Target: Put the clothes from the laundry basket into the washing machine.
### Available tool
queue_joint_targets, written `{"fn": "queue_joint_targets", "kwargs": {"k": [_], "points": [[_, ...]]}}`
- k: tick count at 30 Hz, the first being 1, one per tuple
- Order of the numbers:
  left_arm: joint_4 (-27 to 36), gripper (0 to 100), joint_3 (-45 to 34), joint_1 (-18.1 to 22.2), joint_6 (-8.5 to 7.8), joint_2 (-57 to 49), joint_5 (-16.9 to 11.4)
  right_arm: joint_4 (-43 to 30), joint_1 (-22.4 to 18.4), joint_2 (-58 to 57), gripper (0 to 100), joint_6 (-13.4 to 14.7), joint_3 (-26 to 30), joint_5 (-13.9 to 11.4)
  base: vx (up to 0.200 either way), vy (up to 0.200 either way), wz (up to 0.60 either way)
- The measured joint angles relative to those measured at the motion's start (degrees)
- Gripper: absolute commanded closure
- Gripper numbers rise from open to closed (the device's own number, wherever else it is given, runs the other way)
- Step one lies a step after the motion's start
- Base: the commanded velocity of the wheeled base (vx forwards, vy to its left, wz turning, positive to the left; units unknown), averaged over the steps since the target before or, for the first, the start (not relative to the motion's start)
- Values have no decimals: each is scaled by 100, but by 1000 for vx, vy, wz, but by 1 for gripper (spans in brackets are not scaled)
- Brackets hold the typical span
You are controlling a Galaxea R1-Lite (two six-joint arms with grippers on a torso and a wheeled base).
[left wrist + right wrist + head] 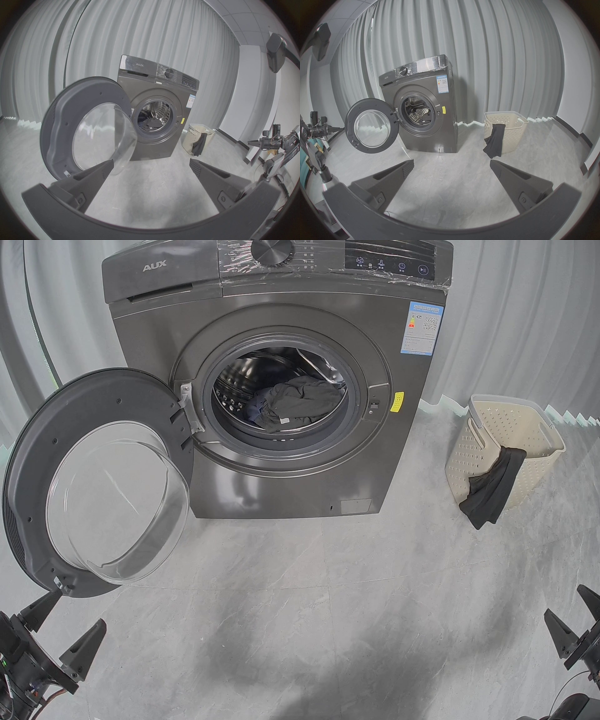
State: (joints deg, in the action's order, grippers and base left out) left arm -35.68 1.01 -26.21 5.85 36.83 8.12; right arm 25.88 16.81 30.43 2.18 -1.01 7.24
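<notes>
Left gripper (151,162) and right gripper (451,162) are hanging low, jaws wide and empty, ready to grab; a dark garment (494,487) is draping over the laundry basket (465,459) rim, other clothes (300,402) are lying inside the open washing machine (281,490)

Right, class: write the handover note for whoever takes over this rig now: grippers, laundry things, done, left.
Left gripper: open, empty, low beside the open door.
Right gripper: open, empty, low.
Dark clothes lie in the drum of the washing machine.
One dark garment hangs over the laundry basket rim, right of the machine.
Done: some clothes loaded.
Left: that garment into the drum.
</notes>
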Motion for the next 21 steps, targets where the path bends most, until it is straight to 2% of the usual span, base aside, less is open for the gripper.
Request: {"fn": "queue_joint_targets", "kwargs": {"k": [7, 14, 21], "points": [[-20, 0, 0, 317, -312, -106, -13, 23, -205, -113, 0, -11, 0, -5, 0, -200, 0], [141, 0, 0, 616, -380, -249, -32, -106, -577, -433, 0, -41, 0, -2, 0, -200, 0], [996, 0, 0, 965, -386, -858, -202, -869, -970, -1218, 0, -63, 0, -43, 0, -200, 0]]}}
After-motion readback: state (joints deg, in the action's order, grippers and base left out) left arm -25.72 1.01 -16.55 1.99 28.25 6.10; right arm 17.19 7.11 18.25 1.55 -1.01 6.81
